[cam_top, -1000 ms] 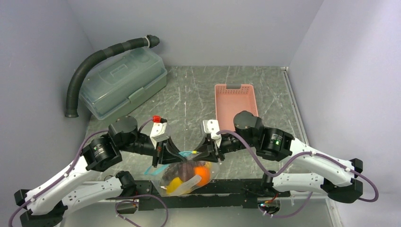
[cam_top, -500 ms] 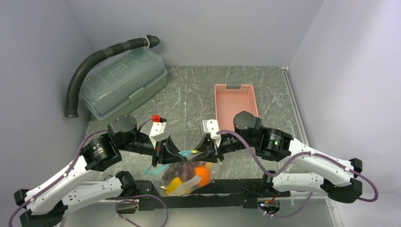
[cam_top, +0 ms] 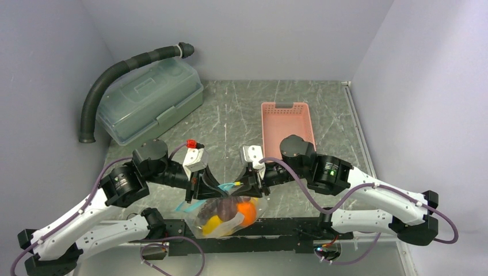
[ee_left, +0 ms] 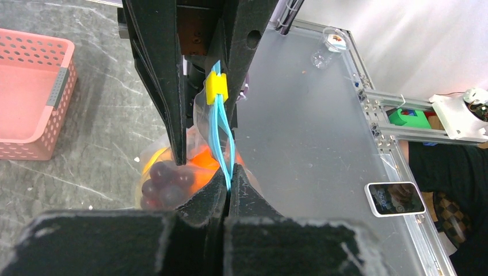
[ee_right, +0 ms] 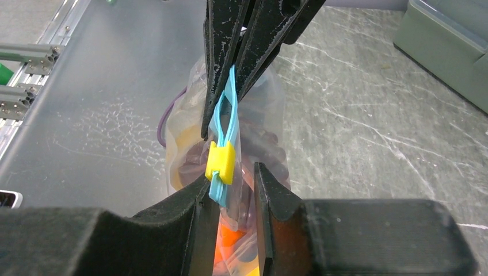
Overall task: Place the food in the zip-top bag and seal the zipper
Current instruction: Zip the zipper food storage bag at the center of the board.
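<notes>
Food (cam_top: 246,211) inside the zip-top bag (ee_right: 183,129); left jaws tight on the zipper (ee_right: 218,191), right jaws apart astride it

I can read no lettering, number or brand anywhere in these views. The nearest thing to a label is a faint pale marking on the left arm's round joint housing (cam_top: 121,183), in the lower left of the overhead frame, and it is too small for me to make out. The only sign I can name is a small green indicator light (cam_top: 331,172) on the right arm's joint housing, right of centre in that same frame.
</notes>
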### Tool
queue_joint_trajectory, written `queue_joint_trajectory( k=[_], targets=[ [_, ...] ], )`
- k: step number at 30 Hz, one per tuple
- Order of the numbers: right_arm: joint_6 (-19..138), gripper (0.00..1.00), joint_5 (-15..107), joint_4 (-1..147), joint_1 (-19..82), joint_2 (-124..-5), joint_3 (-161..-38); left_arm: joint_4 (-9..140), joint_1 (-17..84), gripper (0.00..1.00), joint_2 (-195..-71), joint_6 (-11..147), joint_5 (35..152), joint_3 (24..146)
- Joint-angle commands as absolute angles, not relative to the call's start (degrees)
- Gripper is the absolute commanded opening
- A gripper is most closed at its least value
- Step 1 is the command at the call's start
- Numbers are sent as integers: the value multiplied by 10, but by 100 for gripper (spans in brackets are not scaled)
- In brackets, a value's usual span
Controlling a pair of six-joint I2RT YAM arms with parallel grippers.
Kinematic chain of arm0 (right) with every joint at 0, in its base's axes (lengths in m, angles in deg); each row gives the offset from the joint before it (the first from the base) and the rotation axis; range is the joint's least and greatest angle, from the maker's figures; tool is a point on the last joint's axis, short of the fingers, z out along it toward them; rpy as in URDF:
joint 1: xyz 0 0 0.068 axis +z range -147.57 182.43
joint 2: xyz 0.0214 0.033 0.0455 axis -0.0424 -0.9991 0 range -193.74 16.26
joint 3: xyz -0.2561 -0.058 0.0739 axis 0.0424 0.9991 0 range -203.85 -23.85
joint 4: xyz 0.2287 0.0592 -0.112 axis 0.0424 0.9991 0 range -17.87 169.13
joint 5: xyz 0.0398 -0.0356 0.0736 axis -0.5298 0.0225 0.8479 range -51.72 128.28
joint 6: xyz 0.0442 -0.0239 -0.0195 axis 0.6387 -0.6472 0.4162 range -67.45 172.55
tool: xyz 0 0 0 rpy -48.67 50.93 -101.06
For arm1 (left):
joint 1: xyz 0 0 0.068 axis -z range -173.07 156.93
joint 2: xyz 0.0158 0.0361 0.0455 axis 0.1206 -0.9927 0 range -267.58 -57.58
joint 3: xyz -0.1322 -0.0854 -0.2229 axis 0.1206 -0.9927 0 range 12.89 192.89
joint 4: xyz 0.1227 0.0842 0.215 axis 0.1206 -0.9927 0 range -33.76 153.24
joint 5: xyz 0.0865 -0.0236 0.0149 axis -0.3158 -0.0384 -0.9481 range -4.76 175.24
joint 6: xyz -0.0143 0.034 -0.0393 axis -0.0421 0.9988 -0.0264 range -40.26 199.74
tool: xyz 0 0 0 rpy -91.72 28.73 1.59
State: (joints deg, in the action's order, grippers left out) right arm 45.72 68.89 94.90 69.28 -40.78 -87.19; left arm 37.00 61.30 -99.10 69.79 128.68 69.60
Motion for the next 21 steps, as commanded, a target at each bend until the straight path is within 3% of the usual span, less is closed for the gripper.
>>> queue_joint_trajectory(
  k=[1,3,6,10,13,17,21],
  targets=[
    [459,28,697,926,693,-408,-887,428,615,0,-990,694,1314,709],
    [456,22,699,930,693,-408,-890,426,615,0,-990,694,1315,708],
    [452,0,700,940,693,-409,-894,419,615,0,-989,696,1313,708],
    [449,0,702,952,693,-407,-896,400,615,2,-989,703,1303,712],
    [448,0,696,975,693,-405,-905,378,615,11,-990,713,1288,720],
    [450,0,689,1021,693,-414,-930,351,615,40,-989,725,1265,735],
    [460,0,683,1062,693,-430,-953,345,615,52,-987,734,1244,750]
  ],
)
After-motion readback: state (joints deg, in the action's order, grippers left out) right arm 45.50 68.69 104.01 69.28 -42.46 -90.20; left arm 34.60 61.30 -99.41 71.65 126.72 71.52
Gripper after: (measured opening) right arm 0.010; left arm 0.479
